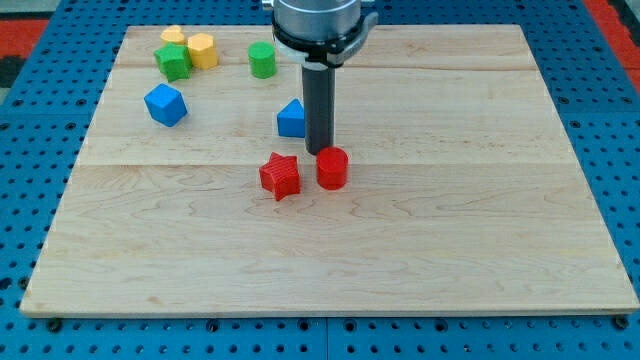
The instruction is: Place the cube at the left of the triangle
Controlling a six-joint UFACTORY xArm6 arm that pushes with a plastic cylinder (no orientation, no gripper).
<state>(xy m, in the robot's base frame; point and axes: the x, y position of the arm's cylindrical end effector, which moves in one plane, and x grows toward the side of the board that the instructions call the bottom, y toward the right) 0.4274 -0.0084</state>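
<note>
The blue cube (pixel 165 104) sits at the view's left on the wooden board (pixel 450 220). The blue triangle (pixel 291 119) lies near the board's middle, well to the right of the cube. My tip (pixel 319 151) stands just right of the triangle, close against its right edge, and just above the red cylinder (pixel 332 168). The rod partly hides the triangle's right side.
A red star (pixel 280 176) lies left of the red cylinder. At the view's top left are a green star (pixel 173 62), a yellow hexagon (pixel 202 50), another yellow block (pixel 172 36) and a green cylinder (pixel 262 60).
</note>
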